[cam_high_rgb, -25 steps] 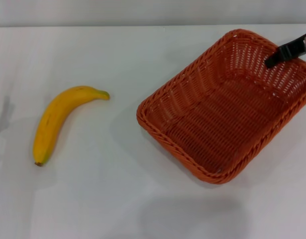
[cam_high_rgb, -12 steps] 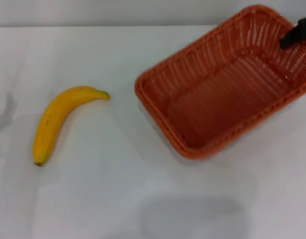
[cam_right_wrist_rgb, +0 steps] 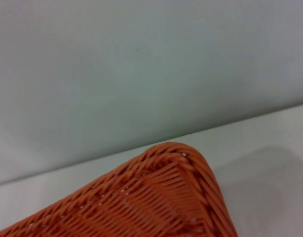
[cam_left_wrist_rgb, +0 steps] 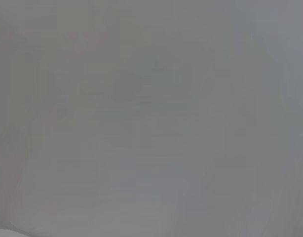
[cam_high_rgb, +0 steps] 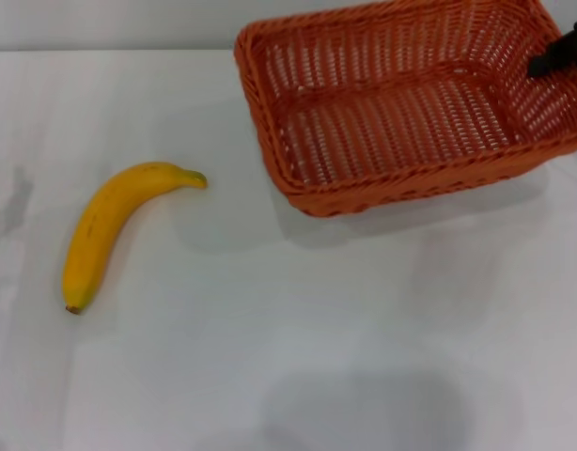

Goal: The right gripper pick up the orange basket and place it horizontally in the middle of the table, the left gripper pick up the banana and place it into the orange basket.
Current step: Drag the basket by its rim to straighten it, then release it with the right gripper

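The orange basket (cam_high_rgb: pixel 411 103) hangs lifted above the white table (cam_high_rgb: pixel 298 338) at the upper right of the head view, its long side running left to right and its shadow on the tabletop beneath. My right gripper (cam_high_rgb: pixel 561 52) is shut on the basket's right wall at the frame's right edge. A corner of the basket (cam_right_wrist_rgb: pixel 156 197) fills the lower part of the right wrist view. The yellow banana (cam_high_rgb: pixel 110 225) lies on the table at the left, its stem pointing toward the basket. My left gripper is out of view; its wrist view holds only a plain grey surface.
A grey wall (cam_high_rgb: pixel 101 23) runs along the table's far edge. Open white tabletop stretches between the banana and the basket and across the whole near half.
The basket has risen off the table and turned from diagonal to lengthwise left-right, moving up and back with my right gripper. The banana has not moved.
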Controlling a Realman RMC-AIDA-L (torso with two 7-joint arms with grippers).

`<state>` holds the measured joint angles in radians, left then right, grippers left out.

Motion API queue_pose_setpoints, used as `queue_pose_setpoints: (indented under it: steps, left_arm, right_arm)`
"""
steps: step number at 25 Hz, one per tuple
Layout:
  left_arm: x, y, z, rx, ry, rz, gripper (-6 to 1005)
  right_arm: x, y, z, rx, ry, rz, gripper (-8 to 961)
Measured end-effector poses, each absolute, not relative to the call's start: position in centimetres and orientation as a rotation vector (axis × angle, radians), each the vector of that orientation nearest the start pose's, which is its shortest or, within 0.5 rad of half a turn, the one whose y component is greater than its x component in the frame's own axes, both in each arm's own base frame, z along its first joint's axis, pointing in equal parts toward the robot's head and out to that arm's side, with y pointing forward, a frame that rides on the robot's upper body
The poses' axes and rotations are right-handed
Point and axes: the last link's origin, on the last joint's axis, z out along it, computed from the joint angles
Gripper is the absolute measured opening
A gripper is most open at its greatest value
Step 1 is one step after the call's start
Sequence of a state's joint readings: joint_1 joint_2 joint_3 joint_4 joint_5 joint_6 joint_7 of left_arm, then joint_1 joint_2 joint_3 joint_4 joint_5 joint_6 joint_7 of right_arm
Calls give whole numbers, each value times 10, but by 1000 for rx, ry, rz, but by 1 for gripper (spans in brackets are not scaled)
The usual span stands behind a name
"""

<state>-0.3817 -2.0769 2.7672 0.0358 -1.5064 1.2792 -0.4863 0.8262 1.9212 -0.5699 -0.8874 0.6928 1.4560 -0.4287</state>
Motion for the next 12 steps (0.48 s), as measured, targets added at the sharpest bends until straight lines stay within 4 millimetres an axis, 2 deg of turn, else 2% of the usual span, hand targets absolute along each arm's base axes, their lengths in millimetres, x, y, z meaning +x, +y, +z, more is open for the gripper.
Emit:
queue_pose_setpoints:
  steps: [5,12]
  left_arm:
    - [-375,297,24,-1300,-795,-873,891]
    - [-372,300,23,-1321,-782,-875,891]
  right_arm:
    - [228,419,100,-1956,1794,490,168]
    - [238,411,85,-2005,1762,559,169]
